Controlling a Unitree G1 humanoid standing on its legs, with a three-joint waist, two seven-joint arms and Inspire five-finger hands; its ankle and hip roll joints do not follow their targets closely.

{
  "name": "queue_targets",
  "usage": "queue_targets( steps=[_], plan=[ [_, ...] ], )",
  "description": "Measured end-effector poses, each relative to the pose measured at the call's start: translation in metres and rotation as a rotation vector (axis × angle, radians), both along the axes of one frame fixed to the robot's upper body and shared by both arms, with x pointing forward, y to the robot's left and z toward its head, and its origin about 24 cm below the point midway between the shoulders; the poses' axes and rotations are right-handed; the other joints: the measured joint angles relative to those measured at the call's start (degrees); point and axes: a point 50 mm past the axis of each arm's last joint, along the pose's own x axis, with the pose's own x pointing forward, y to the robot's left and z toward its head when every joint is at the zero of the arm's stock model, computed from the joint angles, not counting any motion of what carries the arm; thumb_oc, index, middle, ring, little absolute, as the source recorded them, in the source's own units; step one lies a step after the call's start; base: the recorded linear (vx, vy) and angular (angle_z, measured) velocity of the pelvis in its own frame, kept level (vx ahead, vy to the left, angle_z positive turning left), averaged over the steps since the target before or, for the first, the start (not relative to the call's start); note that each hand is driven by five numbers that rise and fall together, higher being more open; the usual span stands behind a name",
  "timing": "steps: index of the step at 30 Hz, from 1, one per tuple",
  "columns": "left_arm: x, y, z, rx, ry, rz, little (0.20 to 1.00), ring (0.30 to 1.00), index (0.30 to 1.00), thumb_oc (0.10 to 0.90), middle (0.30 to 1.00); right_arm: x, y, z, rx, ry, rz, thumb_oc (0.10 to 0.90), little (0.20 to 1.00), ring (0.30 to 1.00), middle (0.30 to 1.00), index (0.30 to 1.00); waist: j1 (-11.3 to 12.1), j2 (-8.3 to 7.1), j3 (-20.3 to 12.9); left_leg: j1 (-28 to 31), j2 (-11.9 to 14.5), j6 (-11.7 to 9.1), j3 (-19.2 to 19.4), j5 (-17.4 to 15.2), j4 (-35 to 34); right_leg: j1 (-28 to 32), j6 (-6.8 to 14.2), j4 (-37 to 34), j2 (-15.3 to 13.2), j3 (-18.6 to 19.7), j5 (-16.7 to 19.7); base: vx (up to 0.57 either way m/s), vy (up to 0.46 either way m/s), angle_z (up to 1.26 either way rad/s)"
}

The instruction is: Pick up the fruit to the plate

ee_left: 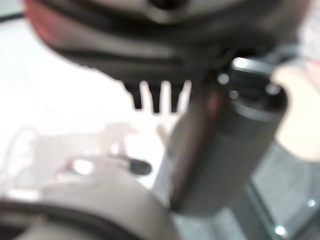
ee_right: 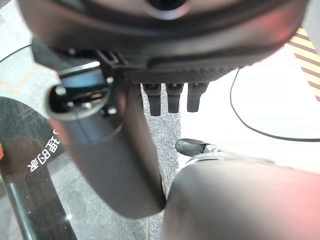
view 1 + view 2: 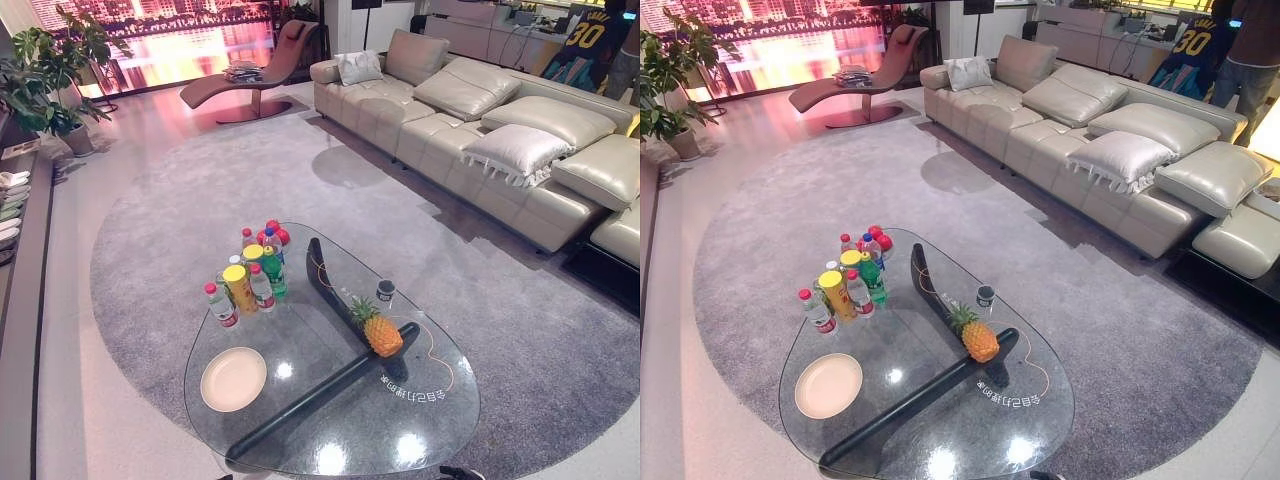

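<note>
Both my hands hang at the table's near edge, just above the height of its top: my left hand [image 1: 220,135] and my right hand [image 2: 110,150] each have fingers hanging straight and relaxed, holding nothing.

The pineapple [image 3: 380,330] lies on its side on the glass table [image 3: 430,410], at about three o'clock from the table's middle, touching the dark base beam that shows through the glass. The empty plate [image 3: 233,379] lies at about eight o'clock, well apart from the fruit, with open glass between them.

I judge the main risk is the pineapple itself: it has a spiky crown, and it may roll on the slick glass. The carry passes near the cluster of bottles [image 3: 250,280] at eleven o'clock; a wide swing could topple them. The small cup [image 3: 386,291], near the fruit at its twelve o'clock, could be knocked on my approach.

The table sits on a round grey rug [image 3: 150,200]. A long pale sofa [image 3: 470,130] with cushions runs at two o'clock, a lounge chair [image 3: 255,75] at twelve, a potted plant [image 3: 50,70] at ten, and a person [image 3: 590,45] stands behind the sofa.
</note>
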Motion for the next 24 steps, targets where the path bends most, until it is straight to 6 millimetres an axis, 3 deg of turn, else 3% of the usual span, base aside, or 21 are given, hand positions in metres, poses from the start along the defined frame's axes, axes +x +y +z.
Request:
queue_targets(
  steps=[24],
  plan=[
    [-0.0031, -0.0009, -0.0009, -0.018, 0.018, 0.019, 0.900, 0.900, 0.900, 0.800, 0.900, -0.0007, -0.0012, 0.0001, -0.013, 0.002, -0.003, 0.800, 0.900, 0.900, 0.900, 0.900, -0.01, 0.24, 0.17, 0.54, -0.01, 0.02, 0.03, -0.04, -0.02, 0.54, 0.06, -0.02, -0.06, 0.00, -0.07, 0.00, 0.000, 0.00]
  ],
)
